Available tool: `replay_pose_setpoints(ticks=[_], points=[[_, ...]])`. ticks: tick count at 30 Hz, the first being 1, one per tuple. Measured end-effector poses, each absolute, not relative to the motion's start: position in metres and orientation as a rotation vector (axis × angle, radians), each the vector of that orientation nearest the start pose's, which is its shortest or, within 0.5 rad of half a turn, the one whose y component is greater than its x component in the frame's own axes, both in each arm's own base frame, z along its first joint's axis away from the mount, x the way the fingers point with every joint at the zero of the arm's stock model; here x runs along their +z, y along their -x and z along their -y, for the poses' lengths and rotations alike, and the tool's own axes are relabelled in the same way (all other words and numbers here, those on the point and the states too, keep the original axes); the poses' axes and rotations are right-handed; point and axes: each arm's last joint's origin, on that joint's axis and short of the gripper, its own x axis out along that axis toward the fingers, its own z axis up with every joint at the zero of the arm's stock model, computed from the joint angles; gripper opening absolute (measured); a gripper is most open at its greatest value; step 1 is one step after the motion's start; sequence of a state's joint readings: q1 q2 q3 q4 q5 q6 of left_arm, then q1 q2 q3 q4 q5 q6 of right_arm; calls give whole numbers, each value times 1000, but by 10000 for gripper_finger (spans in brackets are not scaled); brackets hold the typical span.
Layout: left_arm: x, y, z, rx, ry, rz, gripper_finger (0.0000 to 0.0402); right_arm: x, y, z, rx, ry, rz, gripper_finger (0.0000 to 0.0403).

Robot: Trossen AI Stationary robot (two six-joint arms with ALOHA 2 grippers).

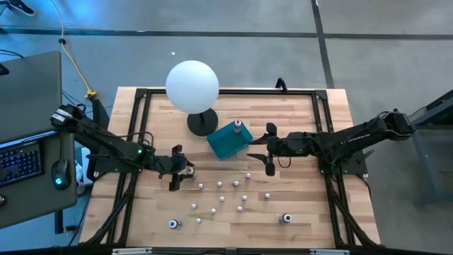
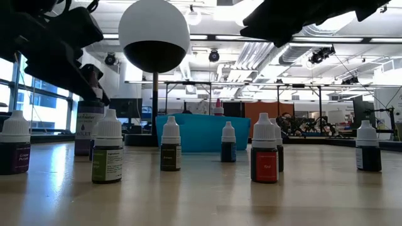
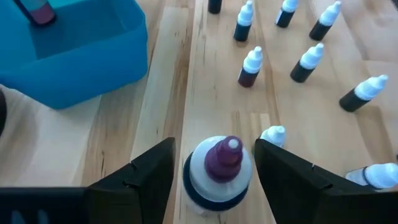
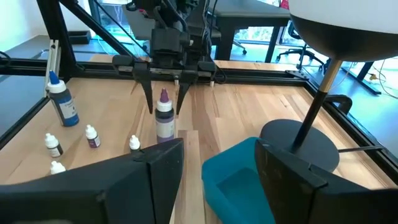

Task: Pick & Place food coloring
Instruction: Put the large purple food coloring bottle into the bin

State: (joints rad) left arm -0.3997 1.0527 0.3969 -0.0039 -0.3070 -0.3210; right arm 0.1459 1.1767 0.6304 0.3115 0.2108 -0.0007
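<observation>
A larger bottle with a white body and a purple tip [image 3: 217, 171] stands upright on the table between the fingers of my left gripper [image 3: 214, 155], which is open; a narrow gap shows on each side. From the right wrist view, the left gripper [image 4: 165, 102] straddles the bottle's top [image 4: 163, 96]. Several tiny dropper bottles with white caps [image 1: 225, 198] stand scattered on the wood. The teal tray [image 1: 225, 142] holds one pink-topped bottle [image 1: 238, 125]. My right gripper [image 1: 267, 150] is open, beside the tray's right edge, holding nothing.
A lamp with a white globe [image 1: 192, 86] on a black base [image 1: 202, 122] stands just behind the tray. A blue-tipped bottle [image 4: 61, 102] and one more larger bottle [image 1: 287, 218] [image 1: 173, 224] stand near the table's edges. A black frame [image 1: 322, 127] borders the table.
</observation>
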Motion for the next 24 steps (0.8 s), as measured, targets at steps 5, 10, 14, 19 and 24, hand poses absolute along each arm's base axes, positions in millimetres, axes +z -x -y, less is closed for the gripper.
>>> replay_pose_setpoints(ticks=[5, 10, 14, 19, 24], points=[[173, -183, 67, 38, 75, -616, 179, 249, -251, -31, -64, 46, -231, 190], [174, -184, 65, 113, 80, -584, 117, 249, -251, -31, -64, 48, -231, 190], [184, -190, 66, 150, 135, -463, 103, 249, -251, -31, -64, 49, -231, 190], [227, -208, 72, 174, 139, -310, 103, 252, -249, -30, -58, 113, -220, 190], [277, -240, 66, 261, 70, -279, 113, 261, -240, -27, -126, 131, -205, 190]])
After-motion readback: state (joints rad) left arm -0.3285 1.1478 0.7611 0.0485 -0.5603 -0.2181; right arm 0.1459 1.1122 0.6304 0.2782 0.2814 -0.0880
